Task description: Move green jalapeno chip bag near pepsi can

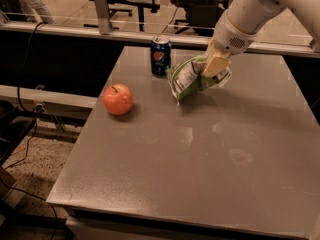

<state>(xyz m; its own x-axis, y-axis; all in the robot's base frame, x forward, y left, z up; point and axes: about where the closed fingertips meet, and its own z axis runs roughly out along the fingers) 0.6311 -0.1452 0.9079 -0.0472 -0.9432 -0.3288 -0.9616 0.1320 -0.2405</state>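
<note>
- Step in hand: the release. The gripper, on a white arm entering from 1 o'clock, is over the far middle of the grey matte tabletop; its tan fingers are opening on the upper right part of the crumpled light-green foil jalapeno chip bag.
- The bag hangs tilted, white label panel facing the camera, lower edge at or just above the tabletop; I cannot tell which.
- The small dark-blue pepsi can stands upright at about 10 o'clock from the bag, just beside it, with no gap in view.
- A round red-orange apple sits at about 7 o'clock from the can, well apart.
- Judgement: the bag is already near the can. The next move calls for finishing the release where it is, without drifting toward 10 o'clock and tipping the can.
- Containers: the bag's contents are not visible. The can's silver top is in view, but whether it is opened cannot be told.
</note>
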